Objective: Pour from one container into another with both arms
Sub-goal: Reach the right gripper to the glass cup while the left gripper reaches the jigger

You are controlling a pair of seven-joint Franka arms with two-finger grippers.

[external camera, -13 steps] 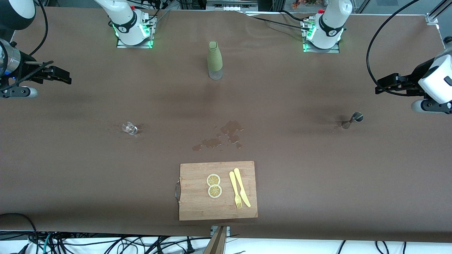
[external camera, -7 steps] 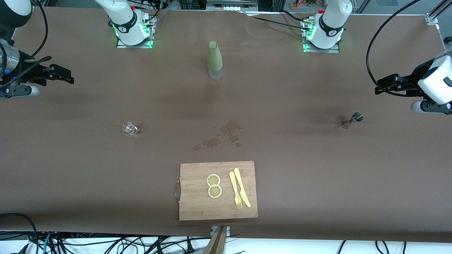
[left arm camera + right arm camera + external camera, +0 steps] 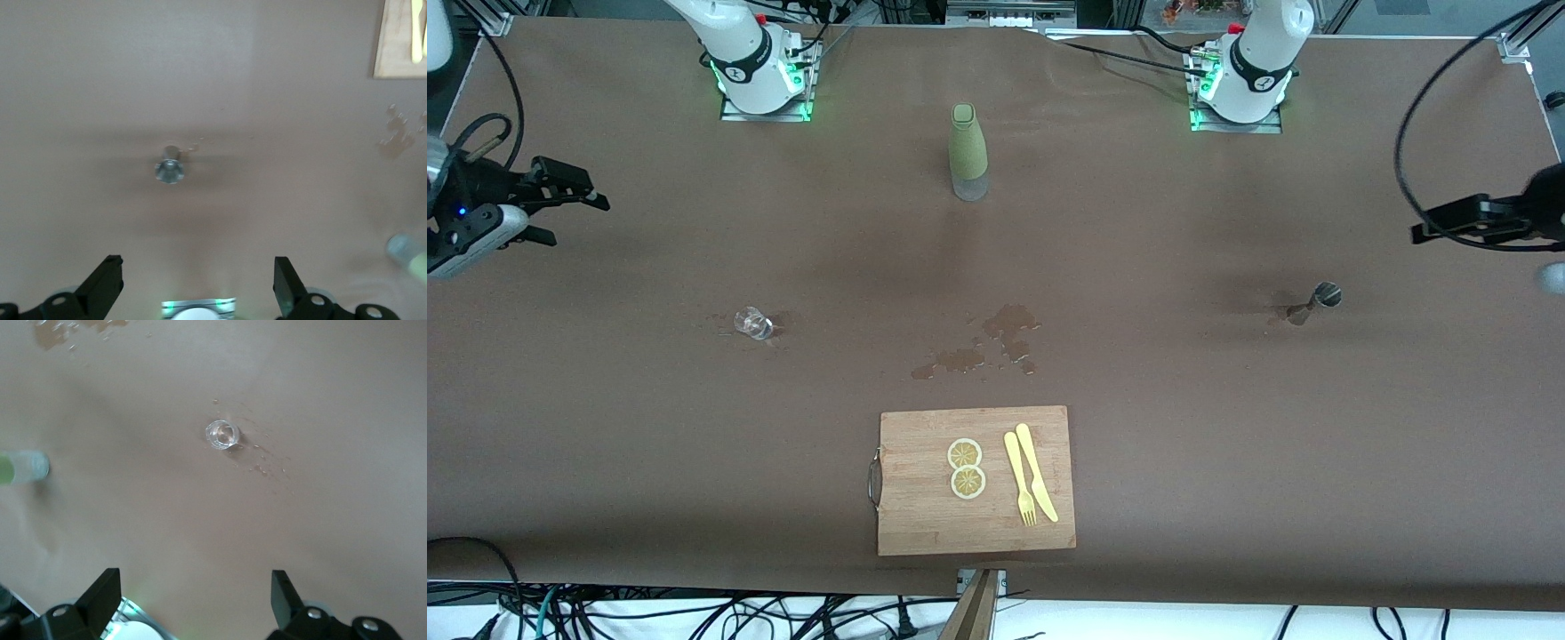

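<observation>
A small clear glass (image 3: 753,323) (image 3: 221,434) stands on the brown table toward the right arm's end, with wet specks beside it. A small metal jigger (image 3: 1319,299) (image 3: 170,170) stands toward the left arm's end. My right gripper (image 3: 574,189) (image 3: 196,600) hangs open and empty, high over the table's edge at its own end. Over the other end's edge, my left gripper (image 3: 1440,229) (image 3: 198,287) is open and empty too. A green sleeved bottle (image 3: 967,152) stands between the two bases.
A wet spill (image 3: 996,340) marks the table's middle. Nearer the camera lies a wooden cutting board (image 3: 925,524) with two lemon slices (image 3: 966,468) and a yellow fork and knife (image 3: 1030,482). Cables hang below the front edge.
Both arms have drawn outward toward their ends of the table. The glass, jigger and bottle have not moved.
</observation>
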